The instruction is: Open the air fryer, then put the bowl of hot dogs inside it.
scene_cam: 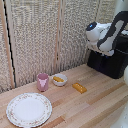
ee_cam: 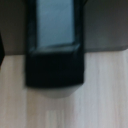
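Closing on the air fryer [scene_cam: 111, 61] at the exterior view's right; drawer shut, handle unclear.
Gripper state open. Bowl [scene_cam: 59, 79] waiting beside pink cup [scene_cam: 43, 81] on tabletop [scene_cam: 95, 105]. Risk: blurred wrist view, misjudged approach, glancing off the handle.

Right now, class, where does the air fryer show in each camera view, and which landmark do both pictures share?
Exterior view: the air fryer stands at the exterior view's right edge, at the back of the wooden table, partly behind the arm.
Wrist view: a blurred black body, apparently the air fryer, fills the middle.
Shared landmark: the light wooden table.
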Tool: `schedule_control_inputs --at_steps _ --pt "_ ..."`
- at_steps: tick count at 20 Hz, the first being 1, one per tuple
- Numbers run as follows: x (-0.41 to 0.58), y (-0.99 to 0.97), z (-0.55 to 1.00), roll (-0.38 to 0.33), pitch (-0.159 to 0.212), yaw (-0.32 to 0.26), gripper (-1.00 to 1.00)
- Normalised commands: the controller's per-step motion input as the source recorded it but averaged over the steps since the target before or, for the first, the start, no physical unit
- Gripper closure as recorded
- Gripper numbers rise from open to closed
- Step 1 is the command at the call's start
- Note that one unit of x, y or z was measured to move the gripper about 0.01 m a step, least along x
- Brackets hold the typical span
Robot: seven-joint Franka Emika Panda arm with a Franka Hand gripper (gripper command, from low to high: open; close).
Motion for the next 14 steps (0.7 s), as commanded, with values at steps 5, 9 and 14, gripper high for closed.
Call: schedule_control_inputs --at_steps 5,9,14 --pt "0.179 -0.30 -0.16 -0.011 0.003 0.079 -1.00" --pt "0.154 -0.15 -0.17 -0.011 0.001 0.027 1.00" --pt "0.004 0.03 -0.03 -0.007 0.007 -0.027 1.00"
